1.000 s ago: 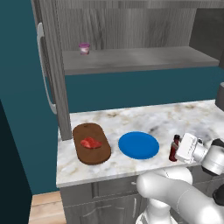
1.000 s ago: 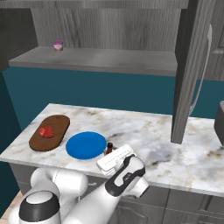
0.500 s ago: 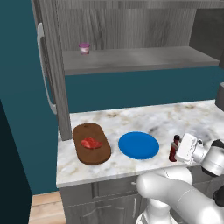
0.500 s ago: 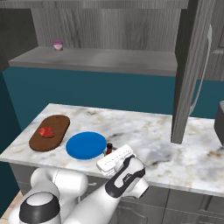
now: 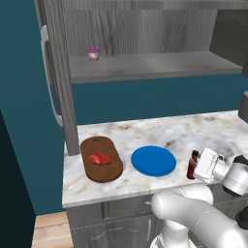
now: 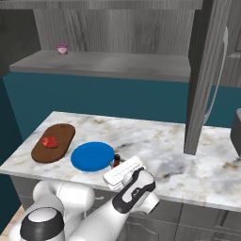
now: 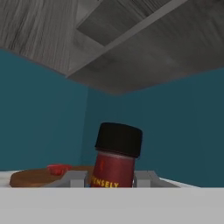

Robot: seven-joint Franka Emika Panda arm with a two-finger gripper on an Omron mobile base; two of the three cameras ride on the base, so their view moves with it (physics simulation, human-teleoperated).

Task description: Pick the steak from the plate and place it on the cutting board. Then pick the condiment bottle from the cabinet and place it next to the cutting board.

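**Bottle in the gripper, low over the tabletop**

Left base view: The steak (image 5: 100, 158) lies on the cutting board (image 5: 101, 159), near the left end of the tabletop (image 5: 160, 133). The blue plate (image 5: 153, 161) sits bare just to the right of the board. The condiment bottle (image 5: 193, 164) stands upright near the front edge, to the right of the plate. The gripper (image 5: 197, 165) is pressed up to it from the right. A small pink-lidded cup (image 5: 93, 53) sits on the shelf of the cabinet (image 5: 145, 65).

Right base view: From this side the white hand covers most of the bottle. Only its dark top peeks out by the rim of the plate. It is hard to tell here if the bottle touches the tabletop.

Hand view: This is the close look. The bottle sits right between the two grey finger tips (image 7: 77, 178), and they are clamped on its sides. The black cap and some yellow letters on the label show. The board with the red steak is far behind on the left.

I think the step in hand is setting the bottle down. It is near the plate, but the board is on the far side of the plate. To do it well, the bottle should stay upright and rest flat before the fingers let go. A spot closer to the board would be better.
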